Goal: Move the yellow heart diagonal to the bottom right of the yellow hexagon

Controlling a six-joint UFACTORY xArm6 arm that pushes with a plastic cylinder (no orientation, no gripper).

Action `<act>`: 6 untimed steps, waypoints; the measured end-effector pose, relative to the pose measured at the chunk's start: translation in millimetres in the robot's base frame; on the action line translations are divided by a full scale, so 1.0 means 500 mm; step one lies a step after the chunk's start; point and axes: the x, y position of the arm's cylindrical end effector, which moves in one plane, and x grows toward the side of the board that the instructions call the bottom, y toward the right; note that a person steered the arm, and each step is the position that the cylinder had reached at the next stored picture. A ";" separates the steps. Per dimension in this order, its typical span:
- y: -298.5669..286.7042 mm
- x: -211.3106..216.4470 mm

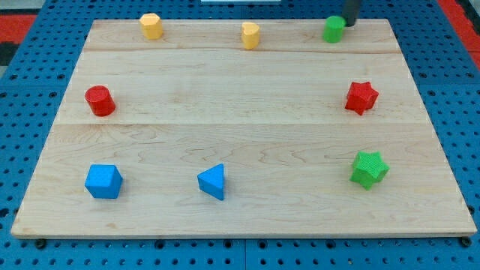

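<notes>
A pale wooden desk (240, 135) lay on a blue pegboard surface (30, 247), carrying eight small coloured blocks spread around its edges. The yellow hexagon block (151, 26) served as the landmark, sitting near the desk's far edge toward the view's left. The yellow heart block (250, 35) stood to the view's right of the hexagon, at nearly the same height in the view and well apart from it. Further to the view's right of the hexagon, along the same far edge, sat a green cylinder block (334, 30). The dark rod came down at the view's top, and my tip (346, 25) stood just beside the green cylinder on its right, apparently touching it; this tool had no jaws, so there was nothing to open or close. Below the hexagon and to its left sat a red cylinder block (100, 101). Far below it lay a blue cube-like block (103, 181) and a blue triangular block (213, 181). Far to its lower right were a red star block (361, 97) and a green star block (368, 169).
</notes>
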 end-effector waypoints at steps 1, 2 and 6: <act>-0.121 0.070; -0.249 0.142; -0.289 0.011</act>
